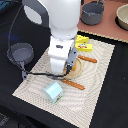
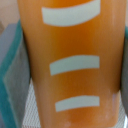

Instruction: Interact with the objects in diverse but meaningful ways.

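The golden-brown bread loaf [image 2: 70,45] with white slash marks fills the wrist view. A grey finger [image 2: 12,75] presses its one side and a dark finger edge [image 2: 125,60] the other. In the exterior view my gripper [image 1: 71,67] is down on the loaf [image 1: 77,69] at the middle of the striped mat, shut on it. The yellow cheese wedge [image 1: 81,39] and the yellow box with red label [image 1: 84,47] lie just behind it. The pale blue-and-white milk carton [image 1: 54,91] stands at the mat's near side.
Two orange-handled cutlery pieces [image 1: 88,59] [image 1: 73,84] lie on the mat [image 1: 100,80] beside the loaf. A grey pan [image 1: 21,52] sits at the exterior view's left. A grey pot [image 1: 92,12] and a bowl [image 1: 122,17] stand at the back.
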Controlling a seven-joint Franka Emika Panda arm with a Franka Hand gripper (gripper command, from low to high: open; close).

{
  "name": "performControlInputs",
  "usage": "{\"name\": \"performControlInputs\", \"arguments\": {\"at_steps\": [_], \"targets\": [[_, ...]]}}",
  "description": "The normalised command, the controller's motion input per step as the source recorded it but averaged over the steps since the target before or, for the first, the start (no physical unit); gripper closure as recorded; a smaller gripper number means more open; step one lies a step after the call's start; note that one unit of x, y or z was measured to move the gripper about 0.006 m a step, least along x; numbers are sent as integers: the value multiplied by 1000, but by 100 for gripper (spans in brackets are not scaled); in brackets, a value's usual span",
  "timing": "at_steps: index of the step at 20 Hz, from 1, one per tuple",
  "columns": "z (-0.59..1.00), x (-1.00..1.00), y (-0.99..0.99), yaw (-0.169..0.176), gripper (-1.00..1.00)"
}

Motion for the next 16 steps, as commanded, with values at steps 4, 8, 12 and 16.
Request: {"name": "performControlInputs", "arguments": {"at_steps": [4,8,12,16], "targets": [[1000,-10,188,-10,100],[1000,-253,306,0,100],[808,-538,365,5,100],[94,-811,335,73,100]]}}
